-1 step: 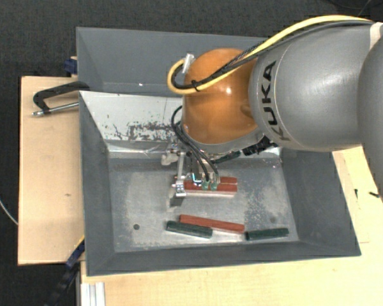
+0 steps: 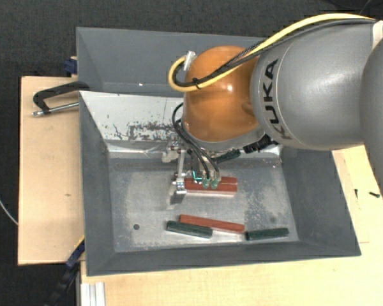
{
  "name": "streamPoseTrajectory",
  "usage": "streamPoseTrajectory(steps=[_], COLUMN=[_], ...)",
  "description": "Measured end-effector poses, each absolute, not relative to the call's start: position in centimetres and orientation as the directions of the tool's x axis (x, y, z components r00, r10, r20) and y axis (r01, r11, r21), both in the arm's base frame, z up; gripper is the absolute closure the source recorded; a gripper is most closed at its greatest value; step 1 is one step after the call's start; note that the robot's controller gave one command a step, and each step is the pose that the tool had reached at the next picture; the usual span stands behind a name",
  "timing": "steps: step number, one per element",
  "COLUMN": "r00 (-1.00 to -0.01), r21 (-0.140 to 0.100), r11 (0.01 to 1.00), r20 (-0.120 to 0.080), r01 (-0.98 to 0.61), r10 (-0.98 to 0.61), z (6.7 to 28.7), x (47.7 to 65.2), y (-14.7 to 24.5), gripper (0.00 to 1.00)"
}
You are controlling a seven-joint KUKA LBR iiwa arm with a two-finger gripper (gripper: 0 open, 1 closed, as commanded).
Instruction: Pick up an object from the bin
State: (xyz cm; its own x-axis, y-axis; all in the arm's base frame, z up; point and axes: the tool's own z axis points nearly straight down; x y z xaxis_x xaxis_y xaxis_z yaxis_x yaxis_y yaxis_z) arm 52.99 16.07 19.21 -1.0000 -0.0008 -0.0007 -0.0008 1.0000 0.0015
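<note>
My gripper (image 2: 179, 190) hangs low over the middle of the bin floor, one metal finger showing at the left end of a short red block (image 2: 220, 185). The block lies flat just to the right of that finger, partly under the wrist's cables. Nothing shows between the fingers. In front of it lie a long thin red bar (image 2: 212, 222) and a dark green bar (image 2: 189, 229), side by side near the bin's front.
Another dark green bar (image 2: 266, 234) lies at the front right of the bin floor. The orange cover and the grey arm hang over the bin's back right and hide what is under them.
</note>
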Motion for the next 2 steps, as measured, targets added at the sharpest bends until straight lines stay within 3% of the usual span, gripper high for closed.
streamPoseTrajectory(steps=[1,2], r00=[-0.998,-0.987], r21=[0.003,0.001], r11=[0.998,0.987], r20=[-0.007,-0.005], r01=[-0.063,-0.162], r10=[-0.063,-0.162], z=[15.5,8.9], x=[51.5,52.1], y=[14.9,13.5], gripper=[0.0,0.0])
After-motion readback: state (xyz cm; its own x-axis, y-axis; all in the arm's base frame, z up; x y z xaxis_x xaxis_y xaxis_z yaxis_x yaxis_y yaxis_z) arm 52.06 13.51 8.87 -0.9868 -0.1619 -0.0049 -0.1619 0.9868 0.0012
